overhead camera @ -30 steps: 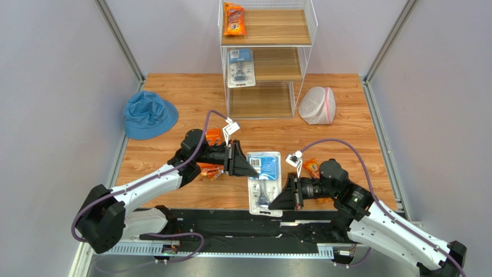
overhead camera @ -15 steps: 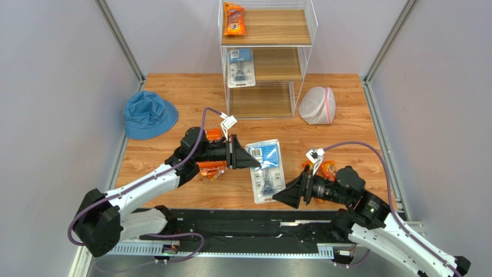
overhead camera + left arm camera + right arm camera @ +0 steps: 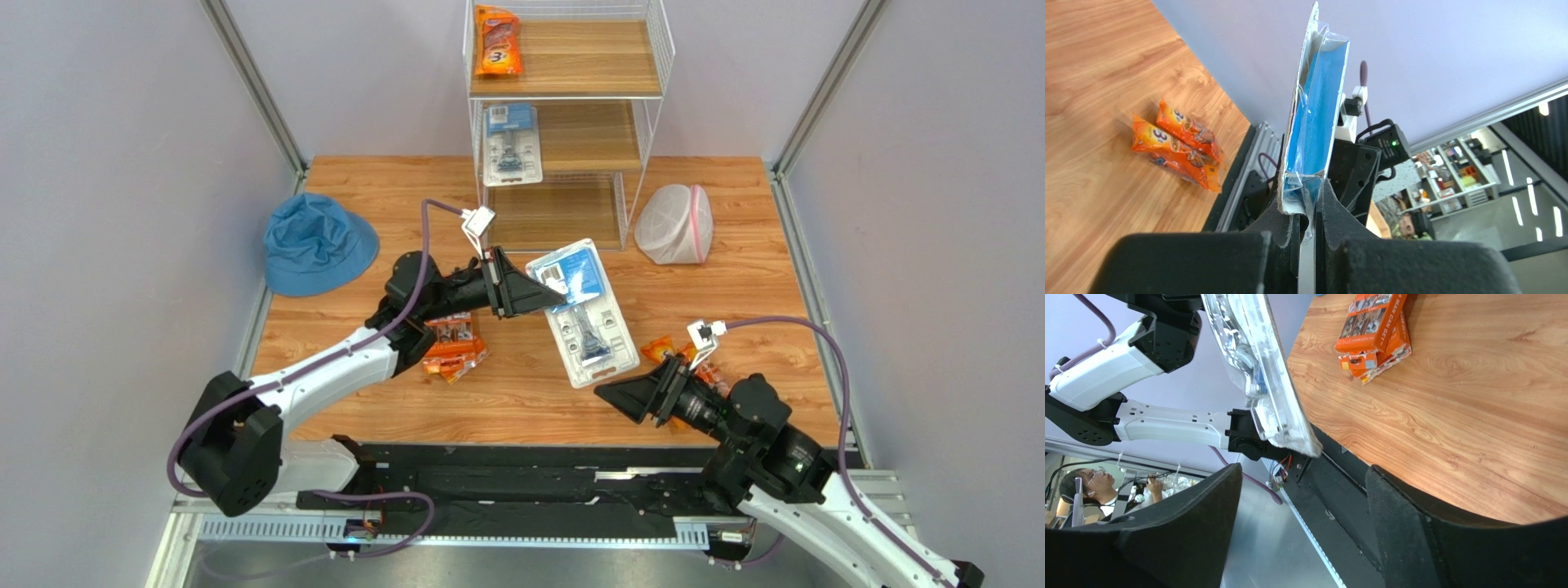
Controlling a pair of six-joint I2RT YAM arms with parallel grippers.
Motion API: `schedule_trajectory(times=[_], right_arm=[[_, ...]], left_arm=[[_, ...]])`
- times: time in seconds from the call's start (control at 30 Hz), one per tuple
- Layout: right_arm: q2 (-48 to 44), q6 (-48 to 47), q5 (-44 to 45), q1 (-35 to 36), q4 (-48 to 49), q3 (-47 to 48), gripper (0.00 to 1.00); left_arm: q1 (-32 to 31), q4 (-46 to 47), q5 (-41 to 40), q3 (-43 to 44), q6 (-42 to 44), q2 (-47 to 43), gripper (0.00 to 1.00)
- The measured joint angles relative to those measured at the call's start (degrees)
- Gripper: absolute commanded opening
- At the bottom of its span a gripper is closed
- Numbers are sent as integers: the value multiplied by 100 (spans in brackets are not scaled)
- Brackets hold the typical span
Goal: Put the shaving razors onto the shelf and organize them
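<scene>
Since the right gripper (image 3: pixel 607 395) let go under 1 s back and now hangs spread and empty, the blister card (image 3: pixel 585 312) rides pinched in the left gripper (image 3: pixel 555 294) alone, jutting past its tips; shelf (image 3: pixel 589 211) just ahead; handover looks done, placing likely next.

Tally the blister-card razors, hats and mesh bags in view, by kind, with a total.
Blister-card razors: 2, the middle-shelf card and the held card
Blue bucket hats: 1
White mesh bags: 1
Total: 4
</scene>
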Motion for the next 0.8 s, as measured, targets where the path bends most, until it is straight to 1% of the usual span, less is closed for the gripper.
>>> schedule_trajectory(times=[0.2,0.3,0.33,0.47,0.6,0.63,0.7,0.73,0.8], right_arm=[[120,-2,127,-2,584,-127,66],[114,-28,205,0,839,-138,58],[105,-37,247,0,914,-144,52],[11,-33,402,-2,1147,-245,50],[-39,20,507,0,1390,-404,48],[-37,28,529,0,1440,-424,46],[-33,48,531,2,1480,-442,36],[-11,57,529,4,1506,-444,27],[55,57,503,11,1582,-444,16]], left_arm=[[0,765,127,-2,-595,463,0],[0,1010,168,-2,-761,516,0],[0,1082,181,-4,-802,518,0],[0,1386,203,-44,-935,518,0],[4,1740,192,-264,-1075,557,0],[11,1836,205,-337,-1139,586,0],[15,2046,170,-455,-1272,671,0],[22,2142,157,-494,-1327,719,0],[37,2356,138,-562,-1445,833,0]])
